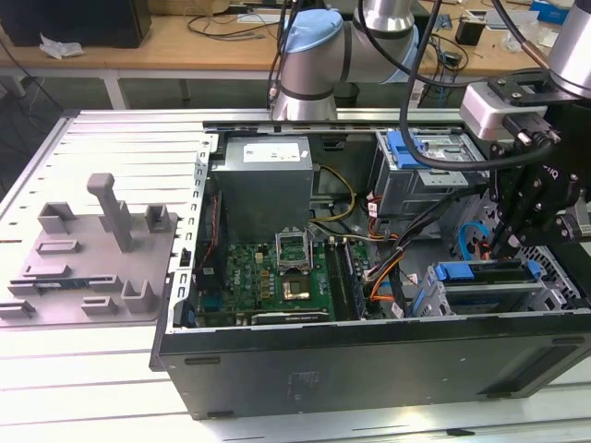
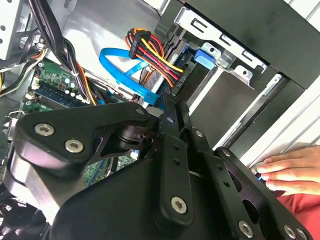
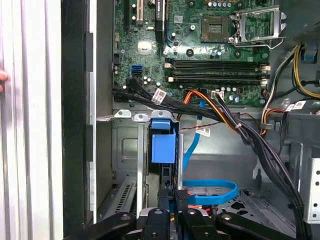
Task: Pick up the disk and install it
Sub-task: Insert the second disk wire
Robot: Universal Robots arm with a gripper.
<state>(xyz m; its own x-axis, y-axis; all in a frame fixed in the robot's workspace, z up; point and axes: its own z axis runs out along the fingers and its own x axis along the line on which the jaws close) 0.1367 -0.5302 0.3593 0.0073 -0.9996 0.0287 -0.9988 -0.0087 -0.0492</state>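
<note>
Black sheet-metal computer case [image 1: 369, 355] lies open on its side upon the pale slatted metal table [image 1: 83, 378], taking up the middle and the exterior view's right. Inside it sit a grey boxy power supply [image 1: 268, 180] at about twelve o'clock, a green motherboard [image 1: 277, 281] with its open silver processor socket near the centre, and a grey metal drive cage [image 1: 420, 180] with a blue tab at about one o'clock. Bundled black, orange and yellow cables [image 1: 392, 268] run between board and bays. At about four o'clock in the case a low metal drive bay [image 1: 494, 295] holds the disk [image 1: 489, 273], a flat silver drive framed by its blue plastic carrier rail, seated edge-up in the slot; in the first wrist view its blue rail [image 3: 163, 142] stands upright between the bay's silver walls, with a looping blue flat cable [image 3: 210, 192] beside it.

Grey moulded plastic fixture [image 1: 88, 254] with upright posts rests on the table at about nine o'clock, well apart from the case.

Directly above the disk hangs the black gripper [image 1: 510, 242]; in the first wrist view its fingertips [image 3: 172, 197] stand close together at the rail's near edge, though whether they are clenched on it I cannot tell.

A person's hand [image 2: 290, 170] is over the slatted table, apart from the case.
</note>
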